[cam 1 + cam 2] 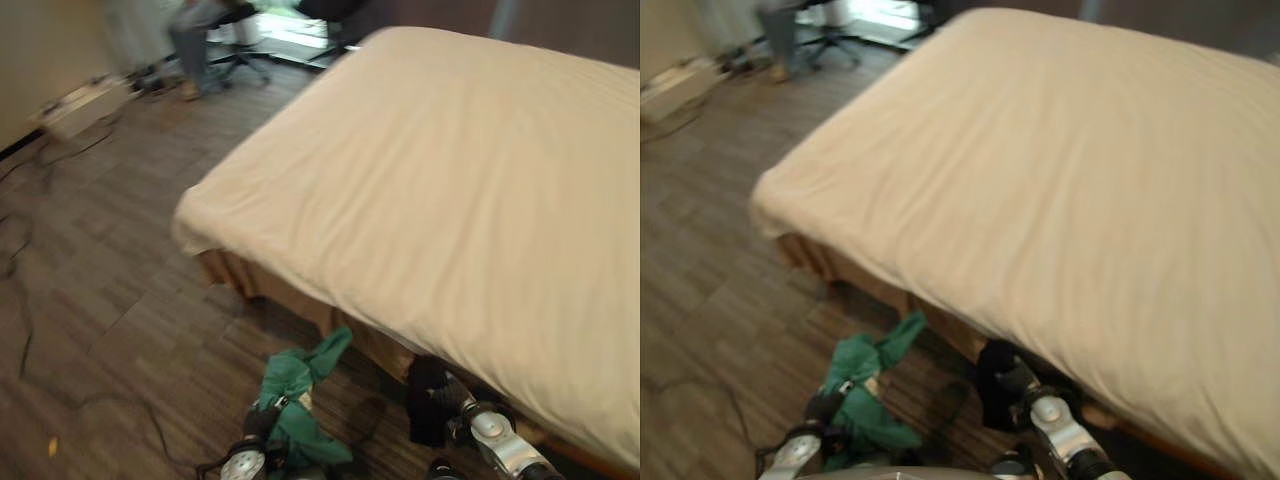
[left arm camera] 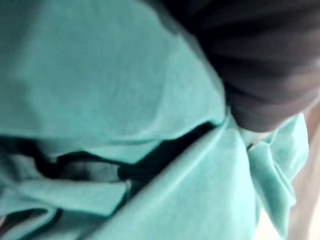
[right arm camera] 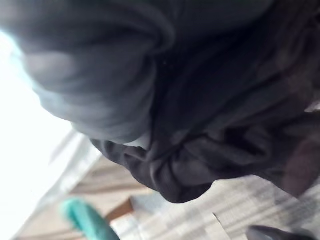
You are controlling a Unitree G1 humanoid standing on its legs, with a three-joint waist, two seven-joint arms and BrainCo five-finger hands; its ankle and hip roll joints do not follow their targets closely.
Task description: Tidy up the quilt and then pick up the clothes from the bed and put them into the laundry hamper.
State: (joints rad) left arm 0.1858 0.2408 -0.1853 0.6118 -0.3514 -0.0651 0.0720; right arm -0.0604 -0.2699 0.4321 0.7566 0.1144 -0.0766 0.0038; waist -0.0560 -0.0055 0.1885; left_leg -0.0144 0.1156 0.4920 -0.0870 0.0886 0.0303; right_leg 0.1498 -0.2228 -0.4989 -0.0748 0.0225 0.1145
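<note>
Both hands carry clothes beside the smoothed bed.

The left hand (image 1: 262,420) is low over the floor (image 1: 100,300) with a green garment (image 1: 295,385) bunched round it; the cloth covers the fingers, so how tightly they close I can't tell. The right hand (image 1: 1015,385) is wrapped in a dark garment (image 1: 995,395) and its grip is hidden too. Beside them the beige quilt (image 1: 450,180) lies flat over the bed. A person sits on a chair (image 1: 235,35) at the far end of the room.
</note>
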